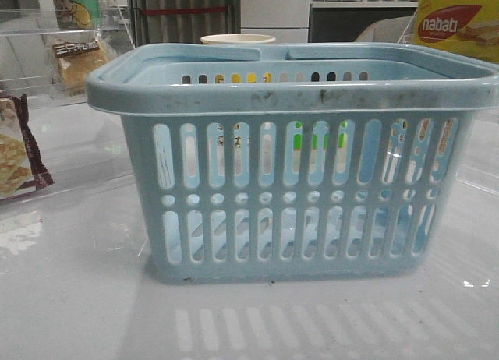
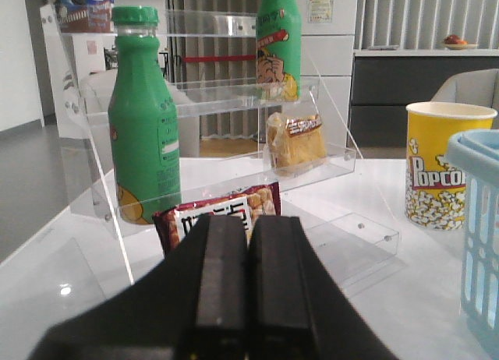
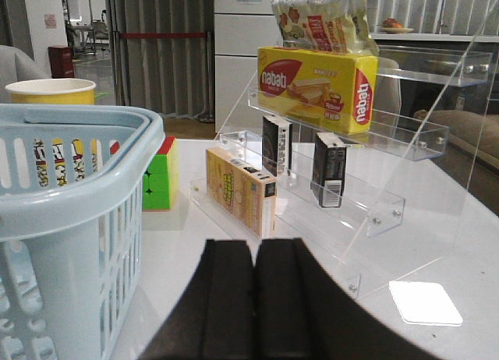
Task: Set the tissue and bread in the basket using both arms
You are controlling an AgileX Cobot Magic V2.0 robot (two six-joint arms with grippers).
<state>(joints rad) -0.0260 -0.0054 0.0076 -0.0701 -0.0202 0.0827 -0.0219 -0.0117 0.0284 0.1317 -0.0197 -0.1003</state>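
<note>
Left hand (image 2: 248,286) matte black, right hand (image 3: 255,298) blocky black fingers

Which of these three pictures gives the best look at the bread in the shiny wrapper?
The left wrist view: the bread stands on the clear shelf's middle step, facing the camera, with its dark label showing. The front view catches it only small at the upper left, dimmed behind clear plastic. The right wrist view does not show it at all.

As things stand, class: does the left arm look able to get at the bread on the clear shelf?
Probably yes. The bread sits on the open-fronted shelf ahead of the shut left gripper; only the low cracker bag lies between them.
</note>
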